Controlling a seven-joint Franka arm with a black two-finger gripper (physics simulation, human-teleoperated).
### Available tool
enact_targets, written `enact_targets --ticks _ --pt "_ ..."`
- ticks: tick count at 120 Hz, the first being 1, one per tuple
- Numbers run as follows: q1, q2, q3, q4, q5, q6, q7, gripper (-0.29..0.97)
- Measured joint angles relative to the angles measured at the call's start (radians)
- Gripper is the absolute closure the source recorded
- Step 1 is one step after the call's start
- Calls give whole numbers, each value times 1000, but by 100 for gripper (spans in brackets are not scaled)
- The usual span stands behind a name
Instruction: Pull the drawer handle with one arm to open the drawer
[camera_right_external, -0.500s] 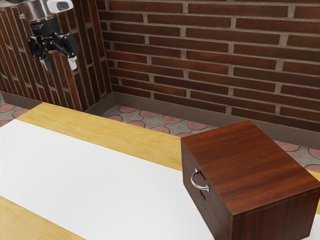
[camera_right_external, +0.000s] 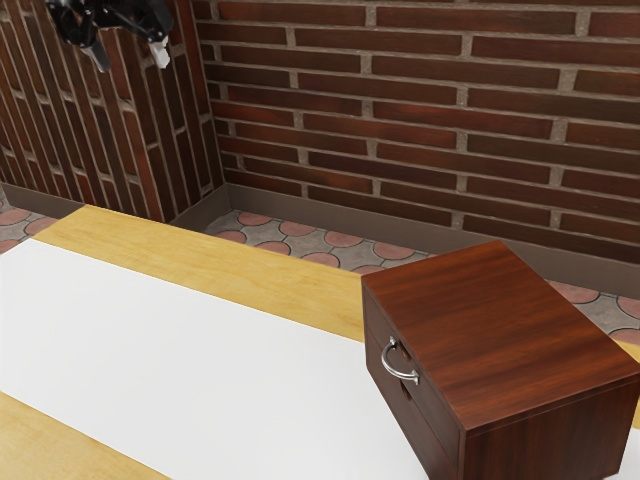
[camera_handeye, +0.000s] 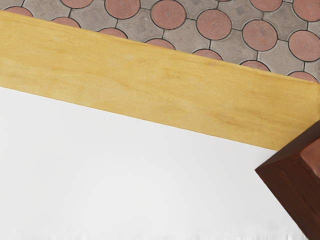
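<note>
- Jaws: spread and empty, high at the exterior view's upper left, well apart from the drawer.
- Cabinet (camera_right_external: 500, 340): stands on the desk (camera_right_external: 200, 262), at the exterior view's right; its drawer front looks flush, not yet pulled.
- Handle (camera_right_external: 397, 362): faces the open desk, so a straight pull that way should open it.
</note>
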Motion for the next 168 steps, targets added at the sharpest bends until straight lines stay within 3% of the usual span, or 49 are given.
enact_targets --ticks 14,44,60,74,86,110,128,150,168 --pt "-21 56 -8 -28 -7 -6 -128 0" --pt "-20 92 -7 -260 -34 163 -351 1" --pt "-3 76 -8 -317 -59 236 -444 2" --pt "28 -42 -13 -505 -132 357 -498 1" --pt "24 -108 -58 -589 -199 445 -552 2" --pt "23 -149 -149 -755 -241 654 -664 2" --pt "23 -164 -203 -839 -262 780 -721 14" --pt "23 -157 -267 -893 -309 898 -771 28" --pt "19 -69 -341 -897 -334 973 -793 34"
